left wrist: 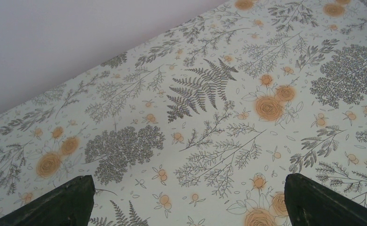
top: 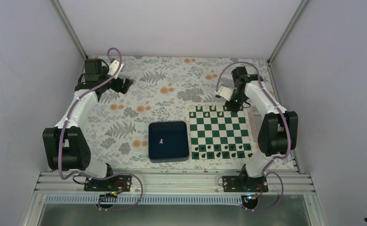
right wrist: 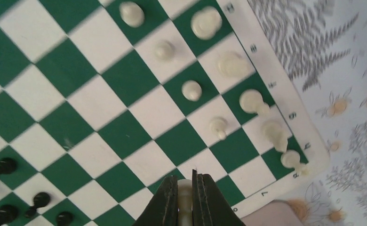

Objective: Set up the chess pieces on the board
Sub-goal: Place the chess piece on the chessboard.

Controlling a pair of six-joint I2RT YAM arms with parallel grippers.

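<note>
The green and white board [top: 219,133] lies at the right of the table. Several white chess pieces [top: 210,108] stand along its far edge, and black pieces line its near edge. One white piece [top: 161,140] lies in the dark blue tray [top: 169,127]. My right gripper [top: 228,102] hovers over the board's far right corner. In the right wrist view it [right wrist: 185,181] is shut on a white chess piece [right wrist: 185,190] above the board [right wrist: 101,84], with several white pieces [right wrist: 191,90] standing on the two edge rows. My left gripper [top: 125,84] is open and empty at the far left.
The left wrist view shows only floral tablecloth [left wrist: 210,117] between the open left fingers [left wrist: 64,200], with the back wall beyond. Black pieces [right wrist: 5,165] stand at the lower left of the right wrist view. A pale box [top: 253,120] sits by the board's right edge.
</note>
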